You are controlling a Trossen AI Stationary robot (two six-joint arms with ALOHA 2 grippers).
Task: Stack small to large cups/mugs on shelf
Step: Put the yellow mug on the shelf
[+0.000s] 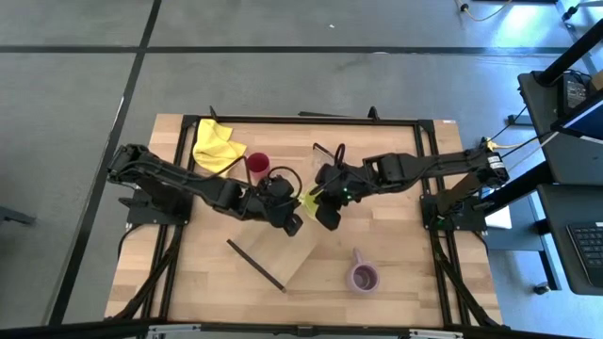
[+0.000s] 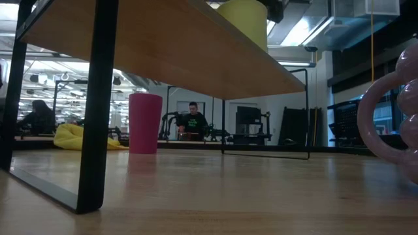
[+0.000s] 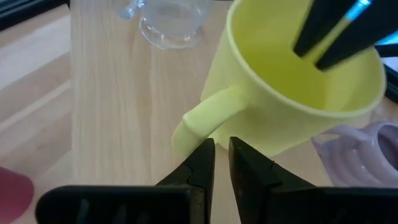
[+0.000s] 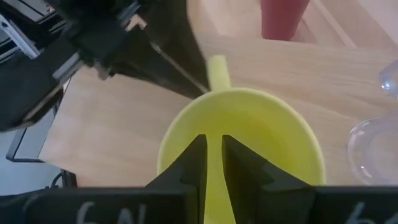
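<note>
The lime-yellow mug [image 1: 311, 201] is on top of the light-wood shelf [image 1: 294, 247], and it also shows in the low view [image 2: 245, 23]. My right gripper [image 4: 211, 155] is nearly shut over the mug's mouth. My left gripper [image 3: 222, 158] is shut, with its tips right beside the lower end of the mug's handle [image 3: 205, 115]. The dark red tumbler [image 1: 256, 166] stands upright on the table beyond the shelf. The lilac mug [image 1: 363, 277] stands on the table near the front right. My right gripper has both fingertips over or inside the mug's mouth. The fingers [image 3: 336, 31] come from above, slanting down from the table's right. Whether the mug's base rests on the shelf, I cannot tell. My left gripper's tips are at the handle's lower end [image 3: 183, 134]; whether they touch it, I cannot tell.
A yellow cloth [image 1: 217, 141] lies at the table's far left. A clear glass [image 3: 168, 25] stands on the shelf beyond the mug. The shelf's dark end rail [image 1: 254, 265] stands near the front. A person [image 2: 192, 121] sits in the room behind.
</note>
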